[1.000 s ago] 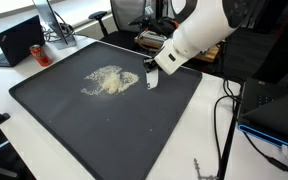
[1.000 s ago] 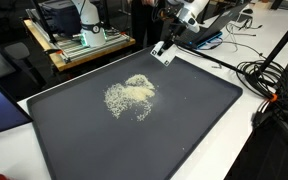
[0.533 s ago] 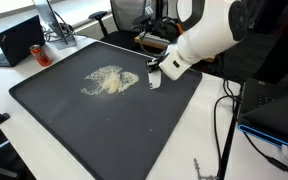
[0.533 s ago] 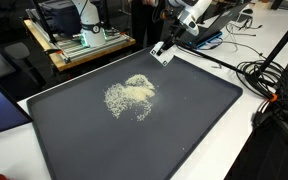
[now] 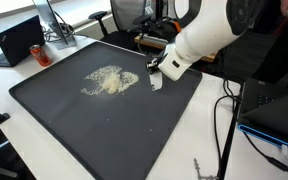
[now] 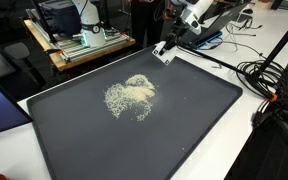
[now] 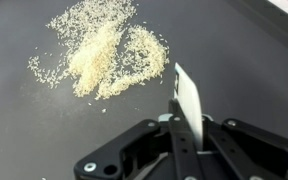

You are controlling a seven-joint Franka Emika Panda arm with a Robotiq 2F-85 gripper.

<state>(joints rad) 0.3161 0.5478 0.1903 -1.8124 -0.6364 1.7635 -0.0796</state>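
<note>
Open room all round for you: the black tray (image 5: 94,135) filled most of the frame in an exterior view. Its matte floor was bare along the lower and left sides, and the raised rim ran close behind your pincer (image 5: 155,72) at the upper right. Beyond that rim, cables (image 5: 224,115) trailed over the white table (image 5: 199,140) at the right. A laptop (image 5: 19,40) sat off the upper left corner, well apart from the arm.

Your pincer was clamped tight on a white card (image 5: 153,81). It was thin, flat and rectangular, pinched between the fingers and pointing down at the tray floor. Whether its lower edge touched, I couldn't tell. In the wrist view the card (image 7: 187,98) stuck up out of the black pincer (image 7: 184,128) at lower centre, tilted a touch to the left.

The rice pile (image 7: 99,55) lay upper left of the card, near but apart. It was pale, granular and loose, ragged at the fringe with stray grains scattered out. In an exterior view that pile (image 6: 132,94) sat mid-tray, with the card (image 6: 162,52) up near the top rim.
</note>
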